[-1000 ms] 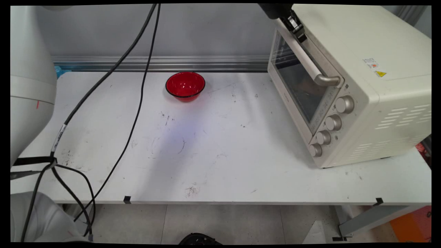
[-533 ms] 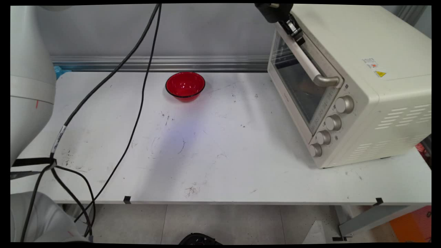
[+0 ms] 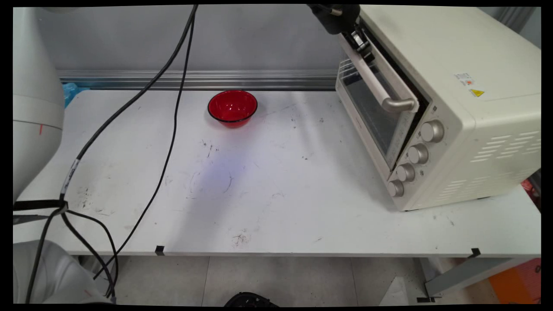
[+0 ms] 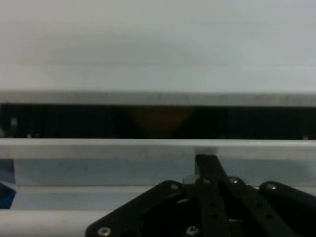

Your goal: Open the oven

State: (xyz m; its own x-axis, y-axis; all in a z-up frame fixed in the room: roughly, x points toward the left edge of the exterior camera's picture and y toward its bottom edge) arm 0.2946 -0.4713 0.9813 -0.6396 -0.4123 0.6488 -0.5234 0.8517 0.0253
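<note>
A cream toaster oven stands at the table's right, and its glass door is ajar at the top. My black gripper reaches in from the top edge and is shut on the far end of the oven door handle. In the hand view, the gripper sits just under the door's top edge. Above that edge lies a dark gap into the oven. A pale bar of the handle runs along the bottom left.
A red bowl sits on the white table toward the back, left of the oven. Black cables hang across the table's left half. Several knobs line the oven's front right.
My gripper has moved left, away from the oven, with the handle in it. The door's top has swung out from shut to slightly ajar.
</note>
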